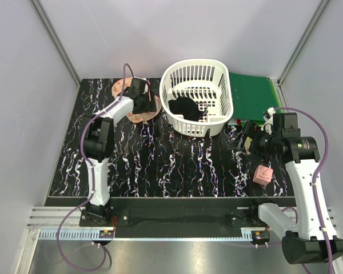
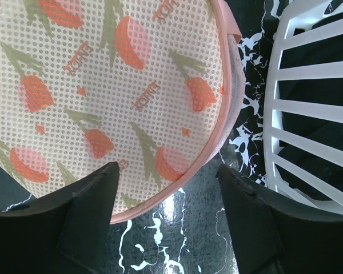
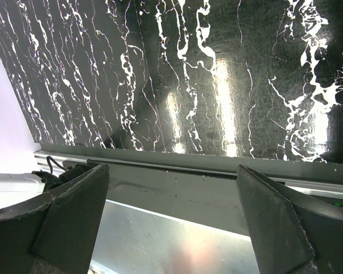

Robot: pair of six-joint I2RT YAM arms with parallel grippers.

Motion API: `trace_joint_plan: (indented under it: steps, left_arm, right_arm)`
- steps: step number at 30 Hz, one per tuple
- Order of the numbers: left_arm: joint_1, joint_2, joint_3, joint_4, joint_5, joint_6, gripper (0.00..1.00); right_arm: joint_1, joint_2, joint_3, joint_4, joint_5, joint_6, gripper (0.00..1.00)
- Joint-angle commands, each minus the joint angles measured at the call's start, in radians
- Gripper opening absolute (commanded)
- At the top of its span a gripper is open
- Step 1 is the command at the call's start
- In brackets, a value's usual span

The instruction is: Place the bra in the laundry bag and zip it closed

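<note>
Presently: left claw (image 2: 167, 188), spread wide and gripping nothing, poised over the pink-trimmed rim of the laundry bag (image 2: 103, 85). One finger overlaps that rim in the wrist view; contact cannot be determined. Right claw (image 3: 171, 171), spread fully, empty, hanging above the near edge of the table (image 1: 177, 165), well apart from every item. Laundry bag: lying flat at the far left of the table, just beside the white basket (image 1: 197, 63). Bra (image 1: 183, 107): black, lying inside the basket, not in the bag. Risks, as judged: a pinch here may catch both mesh layers and keep the mouth closed; the light bag may slide against the basket; the bra's fabric may snag in the basket slots when lifted.
</note>
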Motion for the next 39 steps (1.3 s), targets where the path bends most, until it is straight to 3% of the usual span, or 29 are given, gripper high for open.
trace_joint_plan:
  steps: [1,3,9,14,19,25,28,33,34,36,37,38,39]
  left_arm:
    - [-0.005,0.035,0.032,0.023,0.001,0.023,0.73]
    - [-0.005,0.050,0.043,0.023,0.001,0.024,0.71]
    - [-0.005,0.084,0.110,-0.003,-0.031,0.041,0.50]
    - [0.006,0.052,0.158,-0.056,-0.051,0.018,0.00]
    - [0.016,-0.135,0.077,-0.058,-0.028,-0.025,0.00]
    - [0.050,-0.460,-0.182,-0.052,-0.016,-0.124,0.00]
    - [0.110,-0.651,-0.389,-0.037,-0.016,-0.238,0.00]
    - [0.312,-0.970,-0.825,-0.076,-0.031,-0.478,0.00]
    - [0.349,-1.059,-0.868,-0.102,-0.036,-0.505,0.00]
    - [0.383,-1.089,-0.889,-0.245,-0.114,-0.526,0.00]
    - [0.391,-1.109,-0.902,-0.279,-0.120,-0.525,0.08]
    - [0.438,-1.123,-0.905,-0.338,-0.126,-0.517,0.31]
    - [0.460,-1.138,-0.906,-0.368,-0.169,-0.519,0.36]
  right_arm:
    - [-0.001,-0.019,-0.009,0.013,-0.028,0.008,1.00]
    - [-0.003,-0.028,-0.013,0.012,-0.031,0.014,1.00]
    - [-0.001,-0.040,-0.015,0.005,-0.041,0.021,0.99]
    - [-0.001,-0.025,-0.010,0.007,-0.057,0.011,1.00]
    - [-0.001,0.030,0.011,0.015,-0.053,0.001,1.00]
    - [0.000,0.119,0.048,0.032,-0.105,-0.018,1.00]
    - [0.000,0.150,0.072,0.064,-0.152,-0.004,1.00]
    - [0.006,0.178,0.062,0.146,-0.229,0.036,1.00]
    - [0.022,0.179,0.059,0.156,-0.234,0.048,1.00]
    - [0.048,0.196,0.062,0.165,-0.223,0.054,1.00]
    - [0.074,0.204,0.065,0.165,-0.216,0.056,1.00]
    - [0.088,0.211,0.080,0.165,-0.205,0.060,1.00]
    - [0.097,0.227,0.091,0.159,-0.177,0.062,1.00]
